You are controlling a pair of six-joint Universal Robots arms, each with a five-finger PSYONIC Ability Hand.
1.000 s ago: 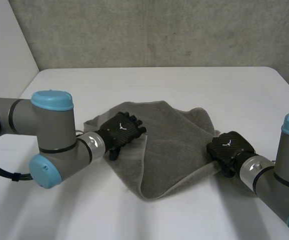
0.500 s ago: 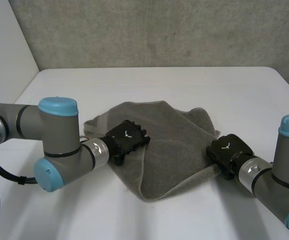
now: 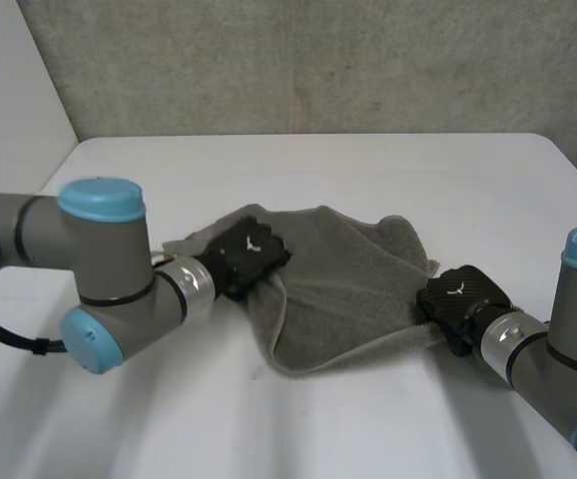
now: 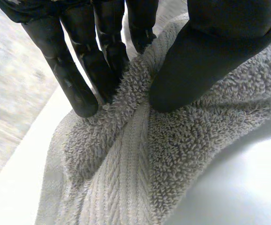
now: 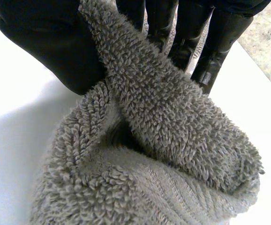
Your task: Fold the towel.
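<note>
the grey towel [image 3: 343,289] lies bunched in the middle of the frame on the white table [image 3: 388,175]. the left hand [image 3: 249,254] pinches its left edge between fingers [image 4: 72,82] and thumb. the right hand [image 3: 463,297] pinches the right edge too. a moment ago the left edge sat lower; now it is lifted, so the fold looks just begun.

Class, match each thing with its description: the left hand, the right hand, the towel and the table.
1. left hand
2. right hand
3. towel
4. table

A. white, lying under the cloth
B. pinching the towel's right edge
C. grey and rumpled
D. pinching a fold at the towel's left side

Pairs: 1-D, 2-B, 3-C, 4-A
</note>
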